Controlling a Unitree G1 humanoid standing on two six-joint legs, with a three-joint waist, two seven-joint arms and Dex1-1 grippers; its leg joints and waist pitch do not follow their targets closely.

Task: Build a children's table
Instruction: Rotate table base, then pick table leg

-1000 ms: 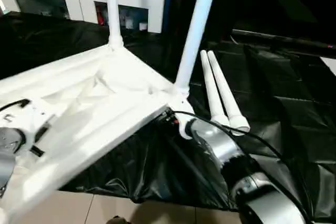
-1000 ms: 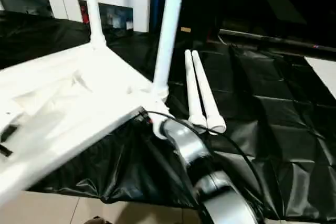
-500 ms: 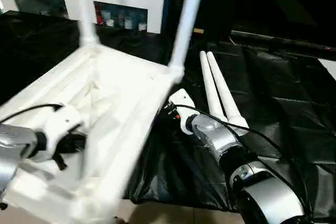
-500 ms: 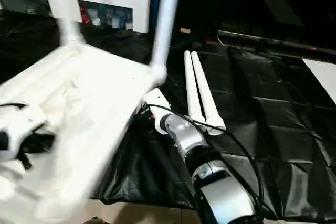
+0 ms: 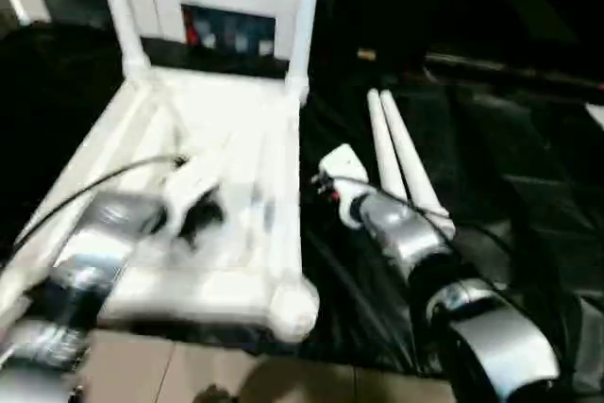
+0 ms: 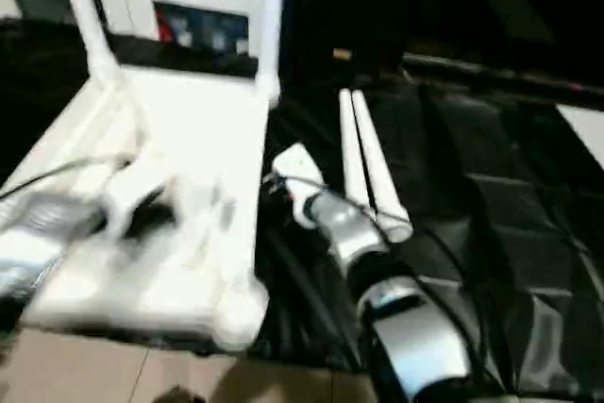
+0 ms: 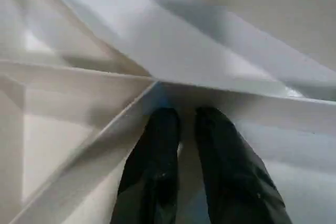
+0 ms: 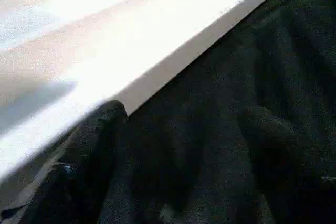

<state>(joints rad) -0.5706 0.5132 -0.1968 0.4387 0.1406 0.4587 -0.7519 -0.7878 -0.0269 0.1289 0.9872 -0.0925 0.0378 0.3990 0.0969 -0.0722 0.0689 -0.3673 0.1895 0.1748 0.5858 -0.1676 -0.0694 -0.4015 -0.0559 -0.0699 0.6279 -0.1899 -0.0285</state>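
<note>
The white table top (image 5: pixel 222 139) lies upside down on the black sheet, ribbed underside up. Two white legs (image 5: pixel 121 16) (image 5: pixel 304 16) stand in its far corner sockets, and an empty near corner socket (image 5: pixel 293 309) faces me. My left gripper (image 7: pixel 186 129) is over the ribs, its black fingers (image 7: pixel 157 161) shut on a rib where the X ribs meet. My right gripper (image 8: pixel 189 145) hangs open just off the top's right edge, over the sheet, with its fingers (image 8: pixel 100 145) wide apart. Two loose legs (image 5: pixel 401 158) lie side by side to its right.
A black crinkled sheet (image 5: pixel 510 176) covers the work surface, and its front edge drops to a tiled floor (image 5: pixel 189 375). A white cabinet with glass doors (image 5: pixel 226 7) stands behind the table top.
The table top has swung round with my left gripper and now lies flat with its long edges running away from me. My right gripper has come off the corner under the leg.
</note>
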